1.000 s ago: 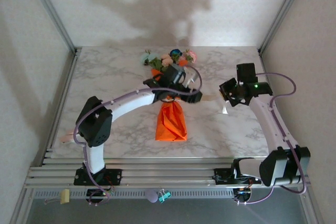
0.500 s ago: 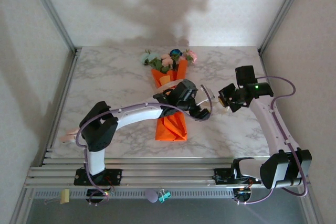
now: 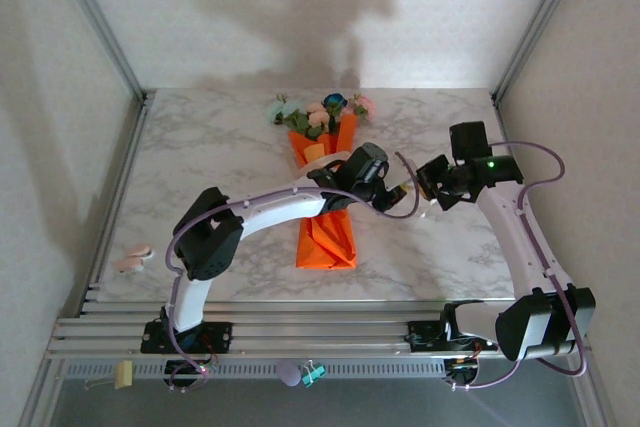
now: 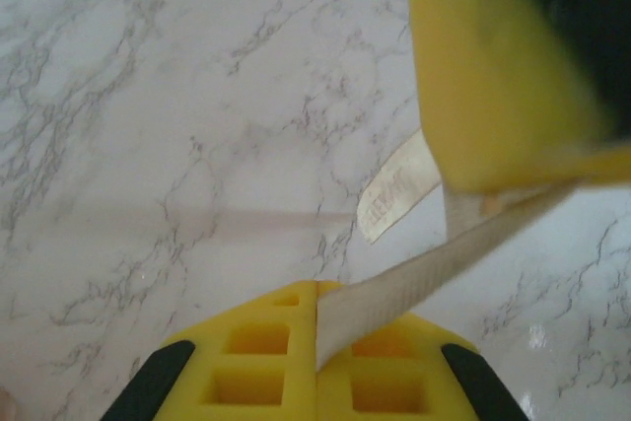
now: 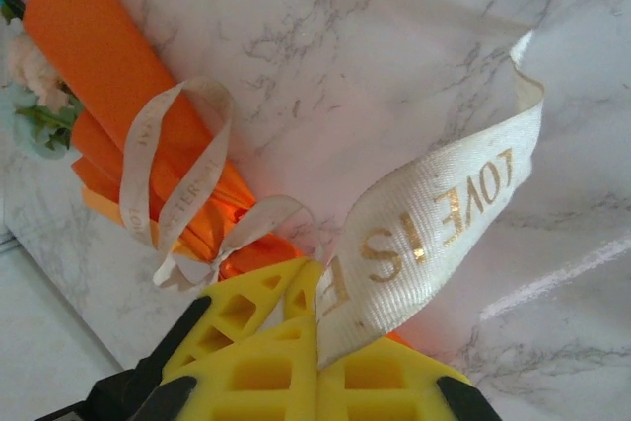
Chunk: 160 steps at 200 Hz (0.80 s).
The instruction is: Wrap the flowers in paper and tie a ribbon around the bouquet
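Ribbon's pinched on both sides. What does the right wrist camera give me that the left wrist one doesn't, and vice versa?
Right wrist: the orange paper wrapped round the flowers, the ribbon looped at its waist, gold lettering on the strip. Left wrist: a loose ribbon end over the table, and a yellow block at upper right where the ribbon runs. Both: marble, and ribbon shut in the camera's own pincer: left pincer, right pincer.

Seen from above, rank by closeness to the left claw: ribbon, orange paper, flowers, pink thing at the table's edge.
1. ribbon, pinched in the left gripper.
2. paper, just to its left.
3. flowers, at the table's back.
4. pink thing, far left edge.
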Tool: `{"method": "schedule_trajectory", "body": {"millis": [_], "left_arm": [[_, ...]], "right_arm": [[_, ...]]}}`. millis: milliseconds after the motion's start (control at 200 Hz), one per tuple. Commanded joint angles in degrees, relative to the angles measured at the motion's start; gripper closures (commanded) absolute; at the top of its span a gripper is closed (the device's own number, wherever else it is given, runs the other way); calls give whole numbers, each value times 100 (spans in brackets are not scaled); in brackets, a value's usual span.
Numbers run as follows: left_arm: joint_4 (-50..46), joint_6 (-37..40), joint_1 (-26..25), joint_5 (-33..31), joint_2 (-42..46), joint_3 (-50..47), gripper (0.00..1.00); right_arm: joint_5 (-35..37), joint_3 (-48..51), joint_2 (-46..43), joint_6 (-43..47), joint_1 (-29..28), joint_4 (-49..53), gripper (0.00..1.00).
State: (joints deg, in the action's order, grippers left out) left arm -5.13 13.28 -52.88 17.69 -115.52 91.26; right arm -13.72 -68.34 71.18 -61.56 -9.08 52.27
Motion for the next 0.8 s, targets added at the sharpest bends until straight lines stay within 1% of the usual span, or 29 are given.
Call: {"method": "schedule_trajectory", "body": {"millis": [0,75,100,145,185,220,275,330,425,450,475,541,601,636,721,796], "left_arm": [[-621,-319,172,-243,508,52,100],[-1108,-668,325,-150,654,150,100],[-1250,-821,398,-27,711,153,100],[-1413,-1125,543,235,832,62,100],[-1548,-1369,691,466,937,-30,100],[-1705,-1595,797,585,1018,-86,100],[-1970,-1842,954,774,1101,-109,100],[-2234,-1992,1078,920,1170,-93,100],[-2647,-2162,1269,1134,1242,42,100],[-2737,-2230,1328,1206,1243,78,100],[-2835,-2278,1381,1270,1235,129,100],[-3051,-2417,1501,1462,1196,256,100],[-3255,-2476,1559,1552,1148,393,100],[-3343,-2488,1570,1562,1138,461,100],[-3449,-2584,1609,1501,1153,595,100],[-3460,-2727,1666,1561,1196,661,100]], "right_arm": [[-479,241,176,282,-106,-702,100],[-977,422,395,381,-357,-1465,100],[-1078,447,449,498,-468,-1732,95],[-1194,457,488,887,-668,-2147,84],[-1041,459,446,1285,-815,-2274,75],[-871,554,320,1567,-868,-2417,70],[-694,922,-32,1988,-880,-2901,65],[-499,1382,-454,2426,-883,-3549,63],[-431,2417,-1165,3583,-1006,-5109,57],[-439,2716,-1326,4000,-1104,-5529,53],[-273,3031,-1480,4473,-1251,-5894,47],[-10,3583,-1623,5573,-1561,-6654,39],[472,3790,-1607,6437,-1885,-6936,33],[534,3749,-1518,6735,-1953,-6897,31],[736,3631,-1221,7149,-2104,-6964,29],[744,3529,-940,7380,-2199,-7092,27]]}}
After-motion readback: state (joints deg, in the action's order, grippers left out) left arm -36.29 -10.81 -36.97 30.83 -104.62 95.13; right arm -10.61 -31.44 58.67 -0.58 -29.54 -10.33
